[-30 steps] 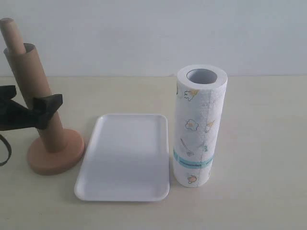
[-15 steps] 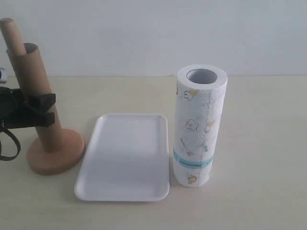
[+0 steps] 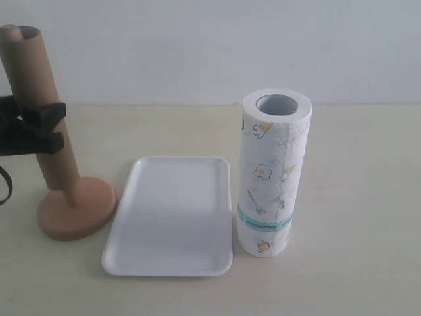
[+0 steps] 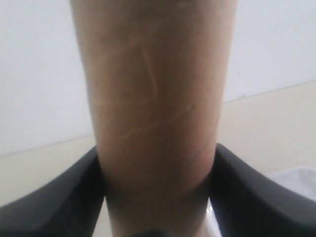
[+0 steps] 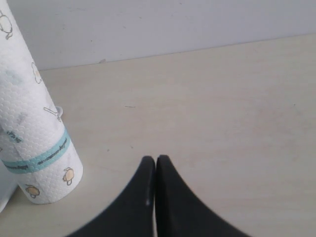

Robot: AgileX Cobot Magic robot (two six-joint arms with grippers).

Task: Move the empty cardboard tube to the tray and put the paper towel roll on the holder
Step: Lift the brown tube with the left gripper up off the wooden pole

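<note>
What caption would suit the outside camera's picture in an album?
Left gripper clamps the cardboard tube on the holder, beside the tray and upright paper towel roll.

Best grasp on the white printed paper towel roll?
Probably around its mid-body, level, from the right-arm side: the white printed paper towel roll stands upright, the white rectangular tray lies close on its other side, and its hollow core should stay free.

Likely lab test bench: smooth cream tabletop (image 3: 355, 171), plain white wall (image 3: 197, 46) behind.
</note>
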